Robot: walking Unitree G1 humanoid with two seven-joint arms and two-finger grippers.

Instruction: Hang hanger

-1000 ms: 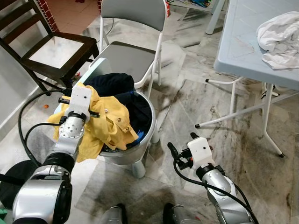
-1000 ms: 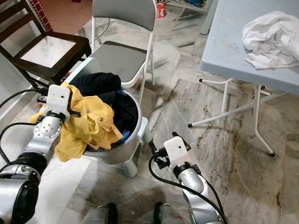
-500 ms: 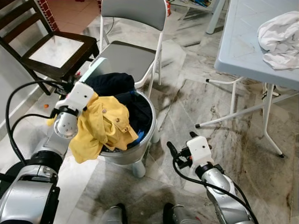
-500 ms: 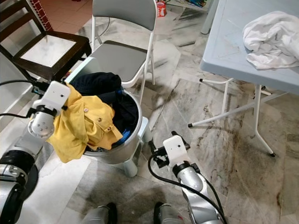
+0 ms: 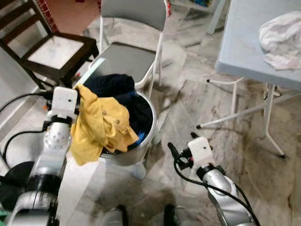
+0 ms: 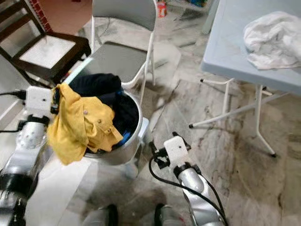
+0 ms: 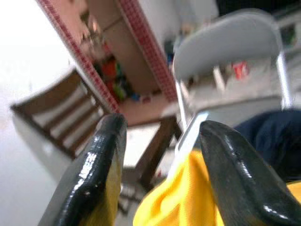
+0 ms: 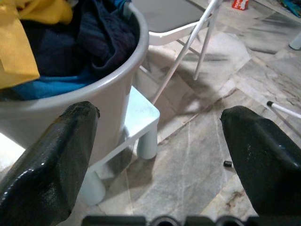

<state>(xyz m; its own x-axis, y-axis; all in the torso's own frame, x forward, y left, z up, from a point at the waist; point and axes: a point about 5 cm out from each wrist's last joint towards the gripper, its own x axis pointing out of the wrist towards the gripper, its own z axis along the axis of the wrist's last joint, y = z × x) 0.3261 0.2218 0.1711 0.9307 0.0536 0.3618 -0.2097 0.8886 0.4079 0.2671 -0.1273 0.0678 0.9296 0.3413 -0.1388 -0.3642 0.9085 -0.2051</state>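
Marbled grey floor tiles (image 5: 207, 101) form the ground of the scene, seen from the head cameras looking down. Left gripper (image 7: 162, 155), at the left-centre of the head view, sits at the near edge of a yellow shirt (image 5: 101, 125); in the left wrist view its two black fingers (image 7: 96, 169) stand apart with a fold of the yellow cloth bunched between them, though whether the fingers press on the cloth cannot be told. The shirt drapes over the left rim of a grey laundry tub (image 5: 141, 146), centre-left of the frame, hanging down its outer wall. Dark navy garments (image 5: 115, 87) and a strip of blue cloth lie inside the tub behind the shirt. The tub rests on a small pale stool (image 8: 141, 117), whose legs show below it. Right gripper (image 5: 181, 148), lower centre-right, hovers over bare floor just beside the tub; its fingers (image 8: 51, 155) are spread wide and hold nothing. No hanger can be made out in any view. Behind the tub, upper centre, stands a grey folding chair (image 5: 136, 33) with white legs; a dark wooden chair (image 5: 44, 49) occupies the upper left. A light blue table (image 5: 249, 42) fills the upper right, bearing a crumpled white cloth (image 5: 282, 33).
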